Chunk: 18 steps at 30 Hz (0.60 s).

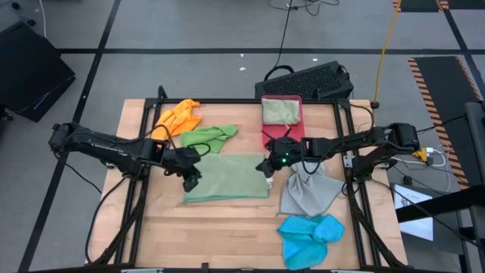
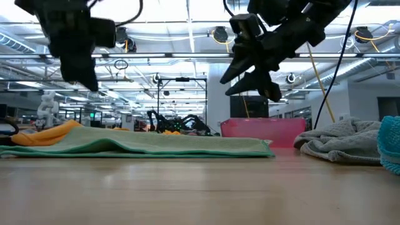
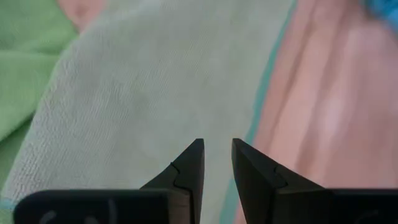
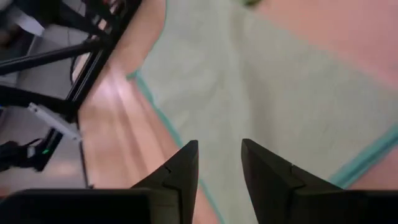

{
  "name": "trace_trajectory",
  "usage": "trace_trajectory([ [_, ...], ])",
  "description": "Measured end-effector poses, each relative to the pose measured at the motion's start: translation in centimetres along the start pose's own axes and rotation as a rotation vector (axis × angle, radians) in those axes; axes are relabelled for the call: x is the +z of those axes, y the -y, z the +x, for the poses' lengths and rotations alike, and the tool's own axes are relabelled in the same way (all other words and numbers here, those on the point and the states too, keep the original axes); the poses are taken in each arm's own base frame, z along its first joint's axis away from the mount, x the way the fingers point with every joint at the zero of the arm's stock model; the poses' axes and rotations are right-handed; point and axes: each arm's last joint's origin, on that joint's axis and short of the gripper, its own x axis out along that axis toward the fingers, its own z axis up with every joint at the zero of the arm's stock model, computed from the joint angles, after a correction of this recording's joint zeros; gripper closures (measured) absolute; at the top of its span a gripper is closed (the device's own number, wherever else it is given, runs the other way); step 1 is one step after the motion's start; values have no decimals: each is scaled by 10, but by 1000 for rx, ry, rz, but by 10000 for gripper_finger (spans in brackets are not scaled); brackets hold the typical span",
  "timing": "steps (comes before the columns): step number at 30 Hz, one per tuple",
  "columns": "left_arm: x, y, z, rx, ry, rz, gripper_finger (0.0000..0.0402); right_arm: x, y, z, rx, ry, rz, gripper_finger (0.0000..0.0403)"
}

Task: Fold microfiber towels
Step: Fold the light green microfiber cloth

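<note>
Items on my table, read clockwise from the overhead camera.

Pale sage towel [image 1: 227, 177]: folded flat at table centre, a long rectangle. From table height it reads as a low layered slab; I cannot count its layers.

Left gripper [image 1: 191, 180]: at 9 o'clock of that towel, above its left edge. My wrist camera shows the two fingers parted by a narrow gap, nothing between them, the cloth lying below.

Right gripper [image 1: 268, 168]: at 3 o'clock of the towel, over its right edge. Fingers likewise apart and empty, raised off the cloth as seen from table height.

Orange towel [image 1: 179, 116]: crumpled at 11 o'clock, plainly visible behind the sage slab in the low camera.

Bright green towel [image 1: 209, 137]: bunched just beside the orange one, touching the sage towel's far edge.

Pink-red tray [image 1: 283, 133]: at 1 o'clock, holding a folded sage cloth [image 1: 280, 111]; its near end is covered by the right arm.

Grey towel [image 1: 309, 191]: heaped at 4 o'clock.

Blue towel [image 1: 309, 236]: crumpled at 5 o'clock, cut off at the low camera's edge.
</note>
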Motion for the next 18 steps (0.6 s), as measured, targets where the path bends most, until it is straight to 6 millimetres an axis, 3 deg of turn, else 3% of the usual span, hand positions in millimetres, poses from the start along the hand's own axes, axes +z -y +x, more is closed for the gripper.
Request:
trace_trajectory([
  [7,-16,-5,48,3,-207,-21,320,-9,12,12,-97,-52,-49,342],
  [13,-28,4,72,2,-309,-23,320,-24,19,36,-124,-108,-85,386],
  [18,-38,12,84,29,-365,-79,320,-32,30,53,-156,-135,-83,401],
])
